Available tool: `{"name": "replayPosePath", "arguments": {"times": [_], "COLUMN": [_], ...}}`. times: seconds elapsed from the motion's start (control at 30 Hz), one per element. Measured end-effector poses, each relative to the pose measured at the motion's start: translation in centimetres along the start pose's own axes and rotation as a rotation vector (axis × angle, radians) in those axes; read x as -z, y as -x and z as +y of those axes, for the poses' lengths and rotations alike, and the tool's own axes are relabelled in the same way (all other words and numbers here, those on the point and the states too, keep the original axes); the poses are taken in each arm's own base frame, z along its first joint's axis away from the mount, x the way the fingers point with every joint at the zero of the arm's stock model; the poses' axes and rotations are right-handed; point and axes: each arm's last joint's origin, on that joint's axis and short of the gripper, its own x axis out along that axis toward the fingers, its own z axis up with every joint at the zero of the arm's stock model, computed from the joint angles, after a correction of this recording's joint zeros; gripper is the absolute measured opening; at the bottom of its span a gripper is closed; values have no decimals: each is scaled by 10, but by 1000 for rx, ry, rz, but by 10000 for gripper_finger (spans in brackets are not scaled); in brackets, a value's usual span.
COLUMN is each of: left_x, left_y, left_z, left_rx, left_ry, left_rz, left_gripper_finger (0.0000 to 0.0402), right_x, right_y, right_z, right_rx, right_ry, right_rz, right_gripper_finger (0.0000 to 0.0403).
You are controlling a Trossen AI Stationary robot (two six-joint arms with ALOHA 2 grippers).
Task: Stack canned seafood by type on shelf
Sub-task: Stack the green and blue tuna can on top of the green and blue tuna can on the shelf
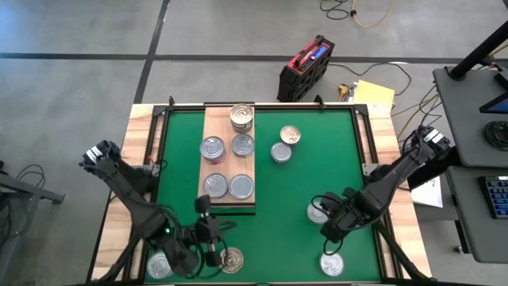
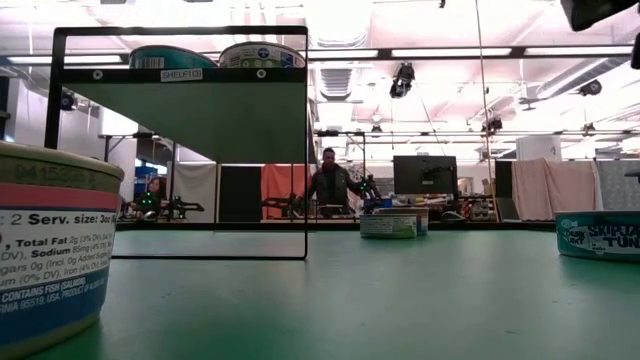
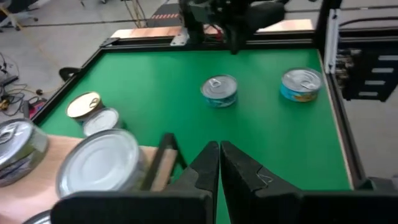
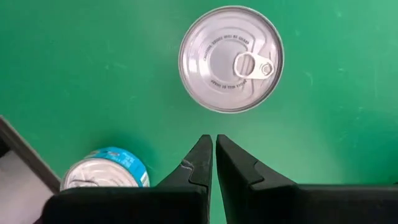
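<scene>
You have the shelf [image 1: 228,151] lying on the green mat [image 1: 302,183], toward its left half and reaching up to the far edge. On this wooden board you see five tins: one stack at the far end [image 1: 242,117], two tins side by side in the middle [image 1: 212,148] [image 1: 243,144], and two more side by side at the near end [image 1: 215,185] [image 1: 241,187].

Off the board, on the mat to its right, a gold-lidded tin [image 1: 290,136] and a silver-lidded tin [image 1: 280,152] are touching each other. In the right near part of the mat there is one tin [image 1: 317,212] partly under the right arm, and another tin [image 1: 332,264] close to the near edge. At the near left corner you find a tin [image 1: 232,260] just beside the left arm and one more [image 1: 159,266] partly hidden by it.

Your left pincer [image 3: 219,163] is closed and holds nothing; it is at the near left of the bench, near the near end of the shelf. Your right pincer [image 4: 214,155] is also closed and empty; it points down at the mat, with a silver pull-tab lid just beyond its tips.

In the low view a person [image 2: 331,186] stands far behind the bench.
</scene>
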Motion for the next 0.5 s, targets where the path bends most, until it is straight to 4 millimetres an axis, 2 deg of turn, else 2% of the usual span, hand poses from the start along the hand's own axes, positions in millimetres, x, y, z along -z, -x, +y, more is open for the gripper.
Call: {"name": "replayPosePath", "arguments": {"times": [0.23, 0.5], "left_x": [-3, 6], "left_y": [1, -15], "left_z": [-32, -58], "left_rx": [-8, -21], "left_ry": [-37, -37], "left_rz": [-28, -18], "left_gripper_finger": [0, 0], "right_x": [6, 7], "right_y": [-12, -30], "right_z": [-8, -21], "right_rx": [60, 142], "right_ry": [-2, -34], "right_rz": [-40, -98], "right_gripper_finger": [12, 12]}}
